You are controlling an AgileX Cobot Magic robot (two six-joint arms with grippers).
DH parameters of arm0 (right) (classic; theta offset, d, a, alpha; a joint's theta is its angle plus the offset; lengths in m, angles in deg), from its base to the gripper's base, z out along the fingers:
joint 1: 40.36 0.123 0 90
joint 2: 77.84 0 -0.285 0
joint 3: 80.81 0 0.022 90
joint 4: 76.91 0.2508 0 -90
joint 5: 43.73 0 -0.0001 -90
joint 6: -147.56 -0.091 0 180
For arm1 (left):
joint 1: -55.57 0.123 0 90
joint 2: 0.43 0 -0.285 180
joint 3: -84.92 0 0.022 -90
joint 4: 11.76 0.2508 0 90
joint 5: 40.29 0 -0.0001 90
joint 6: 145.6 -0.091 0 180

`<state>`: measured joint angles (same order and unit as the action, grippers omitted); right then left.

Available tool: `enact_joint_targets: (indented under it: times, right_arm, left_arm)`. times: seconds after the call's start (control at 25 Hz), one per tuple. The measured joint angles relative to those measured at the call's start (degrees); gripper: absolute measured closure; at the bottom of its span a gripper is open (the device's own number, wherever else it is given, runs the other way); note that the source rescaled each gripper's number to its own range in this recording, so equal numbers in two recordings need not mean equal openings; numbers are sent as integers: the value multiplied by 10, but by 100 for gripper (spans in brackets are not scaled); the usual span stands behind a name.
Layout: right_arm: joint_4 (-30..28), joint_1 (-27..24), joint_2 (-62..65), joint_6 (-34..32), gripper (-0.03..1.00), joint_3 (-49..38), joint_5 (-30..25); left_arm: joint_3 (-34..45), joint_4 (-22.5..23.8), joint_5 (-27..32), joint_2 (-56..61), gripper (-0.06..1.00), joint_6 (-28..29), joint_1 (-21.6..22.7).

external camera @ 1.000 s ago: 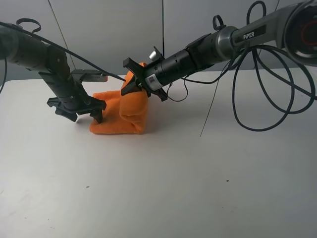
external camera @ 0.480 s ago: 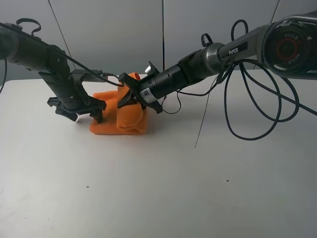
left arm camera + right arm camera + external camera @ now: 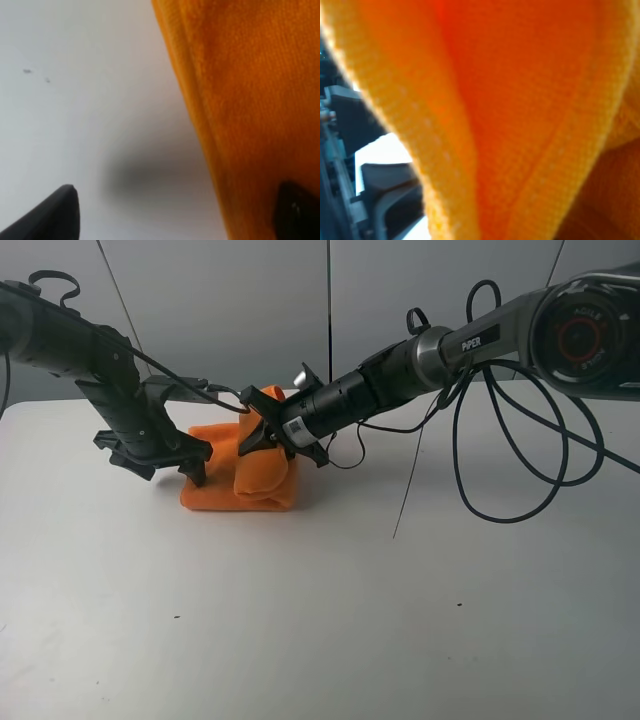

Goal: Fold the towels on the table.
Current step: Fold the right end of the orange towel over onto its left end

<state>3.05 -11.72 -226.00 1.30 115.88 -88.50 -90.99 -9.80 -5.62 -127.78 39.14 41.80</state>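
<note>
Since a second ago: right gripper (image 3: 262, 428) carried a little lower, pinching a raised fold of the orange towel (image 3: 262, 475) near the table's (image 3: 330, 620) far-left edge. Left gripper (image 3: 160, 455) spread wide, straddling the towel's left edge.

Soft, fuzzy orange cloth on the towel (image 3: 240, 485), with a stitched edge. Smooth, matt white table (image 3: 330, 620). Hard black plastic on the left gripper (image 3: 165, 455).
</note>
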Motion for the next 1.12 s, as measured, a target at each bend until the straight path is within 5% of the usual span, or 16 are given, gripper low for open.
enact_joint_targets:
  times: [0.68, 0.8, 0.96, 1.12]
  right_arm:
    - [6, 0, 0, 6, 89, 0, 10]
    - [26, 0, -2, 30, 66, 0, -11]
    - [57, 0, -4, 63, 7, 12, -66]
    - [60, 5, 12, 69, -3, 24, -79]
  left_arm:
    - [-13, 37, 39, 220, -5, 28, 57]
    - [-37, 37, 62, 252, -5, 28, 57]
    - [-77, 36, 103, 274, -5, 28, 57]
    - [-111, 36, 138, 277, -5, 27, 57]
